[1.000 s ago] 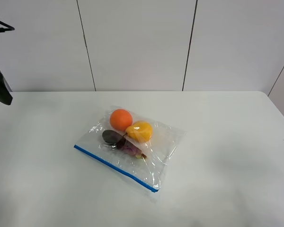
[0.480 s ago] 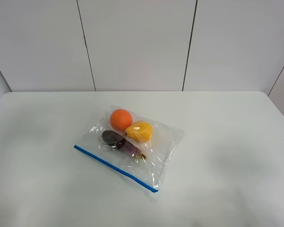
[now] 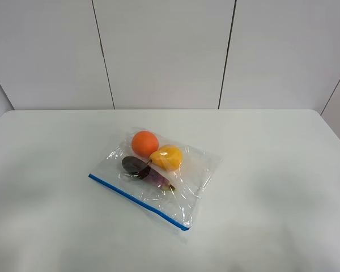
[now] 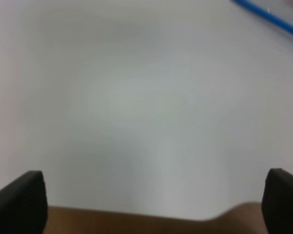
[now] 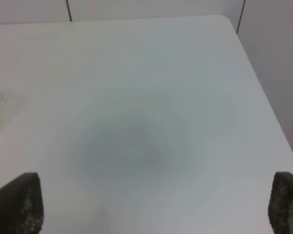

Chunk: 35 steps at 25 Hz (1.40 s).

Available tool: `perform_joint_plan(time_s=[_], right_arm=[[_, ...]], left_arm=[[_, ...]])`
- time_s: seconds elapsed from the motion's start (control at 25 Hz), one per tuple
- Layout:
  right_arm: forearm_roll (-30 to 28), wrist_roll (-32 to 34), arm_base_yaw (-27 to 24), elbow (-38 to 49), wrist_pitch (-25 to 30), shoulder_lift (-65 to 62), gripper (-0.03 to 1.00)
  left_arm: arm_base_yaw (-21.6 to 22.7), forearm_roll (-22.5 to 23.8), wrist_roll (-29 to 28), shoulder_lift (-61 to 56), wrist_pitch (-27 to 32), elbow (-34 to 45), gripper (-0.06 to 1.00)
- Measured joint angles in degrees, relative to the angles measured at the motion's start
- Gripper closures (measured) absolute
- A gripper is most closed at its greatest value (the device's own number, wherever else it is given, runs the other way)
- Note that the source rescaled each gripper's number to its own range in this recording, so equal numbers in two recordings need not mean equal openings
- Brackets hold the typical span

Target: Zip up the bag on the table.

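Roughly at the middle of the counter (image 3: 272, 170) lies the bag (image 3: 184, 170), flat and turned at an angle to the counter's edges. It is clear, crinkly plastic, and its blue zip strip (image 3: 137, 201) runs along the edge nearest the camera, slanting from the left down toward the right. Whether that strip is sealed cannot be told from the high view. Through the plastic three pieces of produce show, bunched toward the far left part of the bag: an orange fruit (image 3: 144, 143) farthest back, a yellow fruit (image 3: 167, 157) just beside it and touching it, and a dark purple eggplant (image 3: 146, 171) lying in front of both, closer to the zip strip. The rest of the bag, toward the right, is wrinkled film with nothing in it.

Neither arm appears in the high view. The left tool (image 4: 151, 200) shows only in its wrist camera, its two dark fingertips (image 4: 19, 202) standing wide apart at the edges of the picture with nothing between them, over bare counter; a short stretch of the blue strip crosses one corner of that blurred view. The right tool (image 5: 156, 202) is likewise spread wide and holds nothing, its fingertips (image 5: 17, 202) over bare counter near a rounded corner, with a sliver of the bag's film at the picture's edge.

Behind the counter stands a pale panelled wall (image 3: 164, 51).
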Motion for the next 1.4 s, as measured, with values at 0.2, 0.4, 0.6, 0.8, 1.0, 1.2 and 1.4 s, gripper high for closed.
perform_joint_plan(time_s=[0.2,0.4,0.6,0.8,1.0,1.2,1.4], right_arm=[[0.00,0.00,0.00,0.00,0.00,0.00,-0.03],[-0.05,0.00,0.00,0.00,0.00,0.00,-0.03],[-0.05,0.00,0.00,0.00,0.00,0.00,-0.03],[-0.05,0.00,0.00,0.00,0.00,0.00,-0.03],[-0.05,0.00,0.00,0.00,0.00,0.00,-0.03],[-0.05,0.00,0.00,0.00,0.00,0.00,-0.03],[-0.05,0.00,0.00,0.00,0.00,0.00,-0.03]], left_arm=[[0.00,3.38,-0.05,-5.43,-0.35,0.21,-0.06],[0.00,3.65,-0.05,-5.92,-0.42,0.21,-0.06],[-2.63,3.65,-0.05,-6.64,-1.18,0.27,-0.06],[-8.39,3.65,-0.05,-12.34,-1.20,0.27,-0.06],[-8.66,3.65,-0.05,-18.46,-1.20,0.27,-0.06],[-8.66,3.65,-0.05,-19.40,-1.10,0.27,-0.06],[-8.66,3.65,-0.11,-19.40,-1.82,1.38,-0.06]])
